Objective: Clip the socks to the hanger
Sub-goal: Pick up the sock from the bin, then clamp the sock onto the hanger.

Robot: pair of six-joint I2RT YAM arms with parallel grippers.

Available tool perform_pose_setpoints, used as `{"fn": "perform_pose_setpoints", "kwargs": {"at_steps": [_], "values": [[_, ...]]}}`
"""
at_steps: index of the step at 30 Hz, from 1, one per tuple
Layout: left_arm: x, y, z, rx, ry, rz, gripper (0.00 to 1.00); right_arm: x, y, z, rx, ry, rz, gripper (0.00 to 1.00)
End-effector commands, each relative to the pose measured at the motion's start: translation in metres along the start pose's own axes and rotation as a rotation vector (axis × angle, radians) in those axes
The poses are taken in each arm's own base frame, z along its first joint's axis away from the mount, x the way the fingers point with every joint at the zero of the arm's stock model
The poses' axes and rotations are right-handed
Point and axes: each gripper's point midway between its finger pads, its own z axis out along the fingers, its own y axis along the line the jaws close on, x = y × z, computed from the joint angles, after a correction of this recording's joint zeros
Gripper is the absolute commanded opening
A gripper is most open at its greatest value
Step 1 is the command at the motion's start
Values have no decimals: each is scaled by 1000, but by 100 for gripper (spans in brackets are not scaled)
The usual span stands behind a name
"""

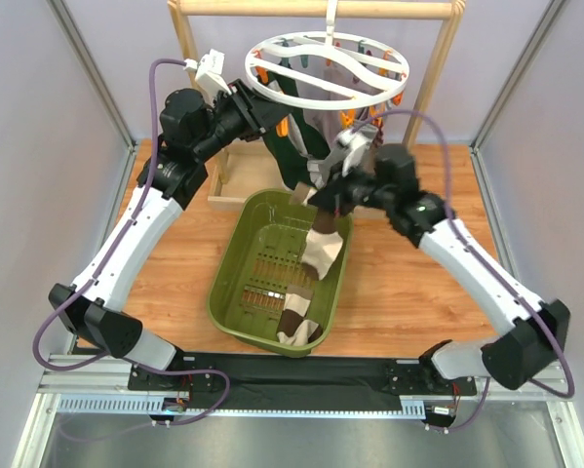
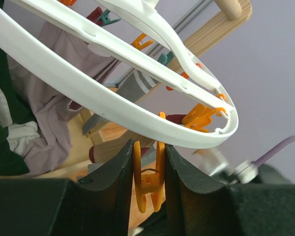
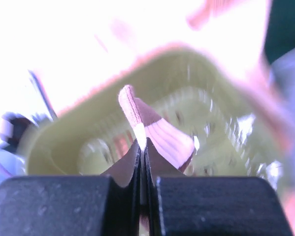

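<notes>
Top view: the right gripper [image 1: 319, 202] holds one brown-and-cream sock [image 1: 323, 249], which hangs limp below it, over the basket [image 1: 228, 283]. A second sock [image 1: 296, 327] lies further below, in the basket.

Left wrist view: the left gripper [image 2: 148, 152] pinches one orange clip [image 2: 148, 184], just under the hanger [image 2: 113, 110].

Right wrist view: the jaws are pressed together on the sock's thin edge. I judge the sock light, soft and floppy, so a hold near the cuff seems best.

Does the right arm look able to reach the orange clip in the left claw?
Probably yes: the right claw, shut on a sock, sits near the hanger, though hung socks crowd the way to the orange clip.
</notes>
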Motion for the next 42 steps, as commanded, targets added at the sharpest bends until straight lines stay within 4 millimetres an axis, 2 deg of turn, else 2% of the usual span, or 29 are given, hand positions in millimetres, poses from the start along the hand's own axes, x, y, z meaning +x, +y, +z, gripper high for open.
{"fn": "perform_pose_setpoints", "kwargs": {"at_steps": [1, 3, 4, 7, 15, 21, 22, 24, 29, 35, 42], "values": [[-8, -27, -15, 103, -5, -44, 0, -62, 43, -45, -278, -104, 68, 0], [-9, -32, -15, 133, -6, -71, 0, -74, 47, -52, -328, -113, 133, 0], [-8, -33, -13, 138, 0, -78, 0, -85, 52, -55, -366, -149, 117, 0], [-9, -36, -10, 153, 8, -99, 0, -98, 70, -62, -485, -171, 137, 0], [-2, -35, -2, 172, 36, -136, 0, -132, 79, -60, -542, -219, 169, 0], [-2, -34, 0, 171, 35, -141, 0, -133, 70, -52, -469, -242, 154, 0], [-3, -35, 0, 171, 33, -142, 0, -126, 61, -48, -392, -230, 153, 0], [-3, -34, -1, 171, 31, -148, 0, -120, 61, -43, -360, -212, 155, 1], [2, -34, 1, 178, 47, -192, 0, -127, 54, -37, -310, -226, 148, 0], [-2, -45, 0, 233, 42, -210, 0, -131, 39, -27, -232, -224, 176, 0], [0, -45, 0, 245, 49, -224, 0, -142, 35, -24, -207, -244, 198, 0]]}}
